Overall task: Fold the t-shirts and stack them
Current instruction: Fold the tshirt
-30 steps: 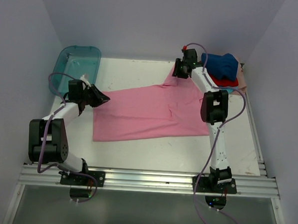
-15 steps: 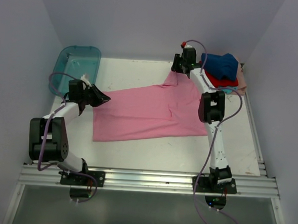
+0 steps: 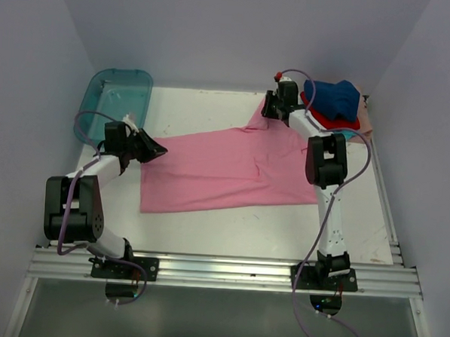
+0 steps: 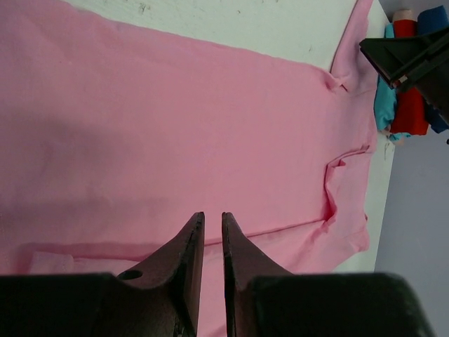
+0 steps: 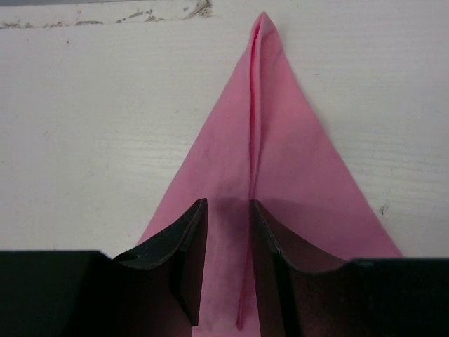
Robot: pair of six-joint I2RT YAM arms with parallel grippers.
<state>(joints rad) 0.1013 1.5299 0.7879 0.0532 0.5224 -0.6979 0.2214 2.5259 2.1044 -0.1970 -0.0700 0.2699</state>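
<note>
A pink t-shirt (image 3: 225,168) lies spread flat across the middle of the table. My left gripper (image 3: 159,148) is at the shirt's left end, above its back corner. In the left wrist view its jaws (image 4: 212,225) stand nearly together with pink cloth (image 4: 210,119) between them. My right gripper (image 3: 272,110) is over the shirt's far right corner. Seen from the right wrist, that gripper (image 5: 229,210) stands open astride a raised crease of the pink cloth (image 5: 273,140). A navy t-shirt (image 3: 333,99) tops a pile on a red one (image 3: 334,123).
A translucent teal tub (image 3: 117,99) stands at the back left corner. The pile of shirts at the back right also shows teal (image 3: 347,135) and pale peach (image 3: 363,123) edges. White walls close the table on three sides.
The right gripper shifted slightly back and forth over the shirt's far corner and its jaws have narrowed. The left gripper and the shirt have barely moved.
</note>
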